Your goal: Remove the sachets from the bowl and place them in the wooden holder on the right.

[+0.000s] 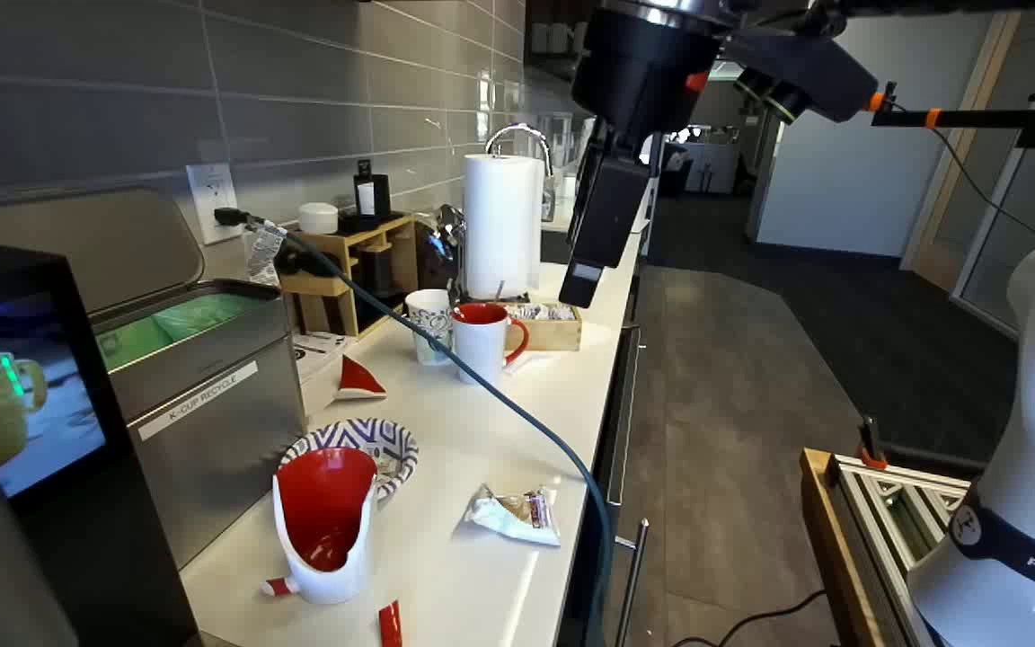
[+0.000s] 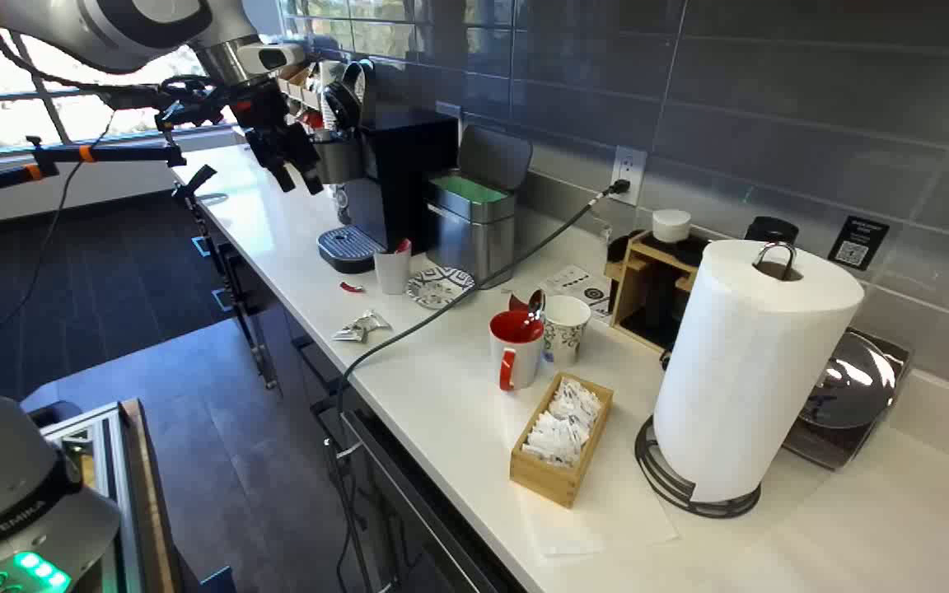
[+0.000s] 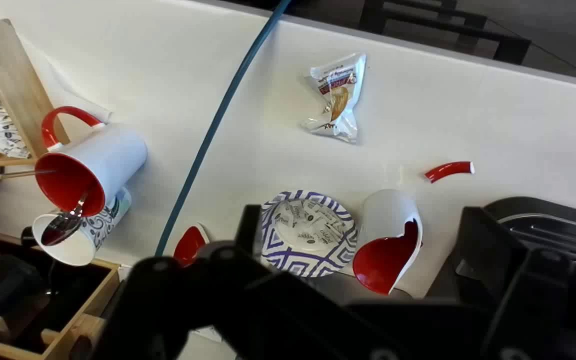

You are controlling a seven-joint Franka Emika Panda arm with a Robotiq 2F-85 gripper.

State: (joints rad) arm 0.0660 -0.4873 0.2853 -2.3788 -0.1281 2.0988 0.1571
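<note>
Plainly, the arm is held high: in an exterior view it is stretched across the upper left of the frame, bent near its end, with the claw aimed down at a tilt above the bench. In an exterior view the base is seen at the lower right, the claw being hung from the top edge. In the wrist view the fingers are spread wide apart, at the lower middle and lower right, and nothing is held.

Between them in that frame, the bowl is seen with sachets lying in it, just beside a broken mug. The wooden holder is seen right of centre, low in an exterior view, filled with other sachets.

On the band round the base, "RANKA EMIKA" can be read, the start being cut off by the left edge. "K-CUP RECYCLE" is printed on a white label across a steel bin. Upper right in an exterior view, a black sign is marked with a QR-like pattern, its heading too small to be read. The lettering on a snack packet, upper middle of the wrist view, cannot be read surely.
</note>
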